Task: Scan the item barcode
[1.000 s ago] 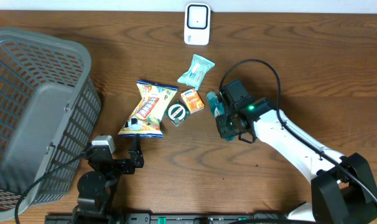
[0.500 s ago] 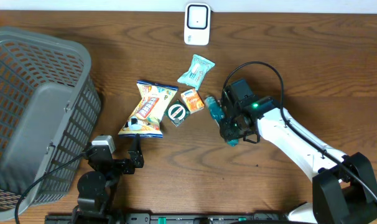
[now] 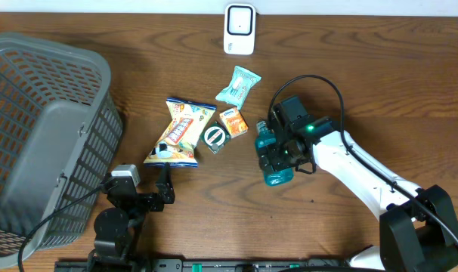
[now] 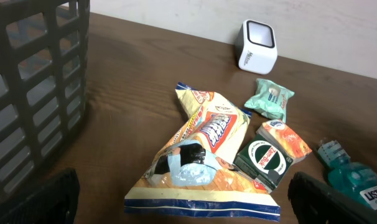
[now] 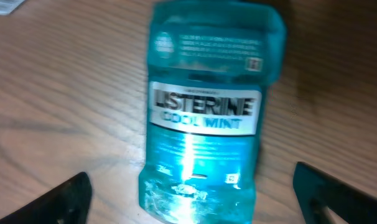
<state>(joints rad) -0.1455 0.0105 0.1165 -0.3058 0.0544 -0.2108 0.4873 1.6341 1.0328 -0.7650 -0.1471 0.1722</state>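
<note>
Right wrist view: your right pincer (image 5: 198, 196) stands wide, its fingers either side of the mouthwash bottle (image 5: 204, 112) and clear of it. The bottle lies flat on the counter (image 5: 51, 93), label up, right of the chip bag (image 3: 182, 132) and well nearer than the scanner (image 3: 239, 29) at the far edge. Your left pincer (image 4: 185, 202) is also wide, holding nothing. Step in hand, as judged: the pick-up. Next, close on the bottle's body, lift, and present its barcode to the scanner.
</note>
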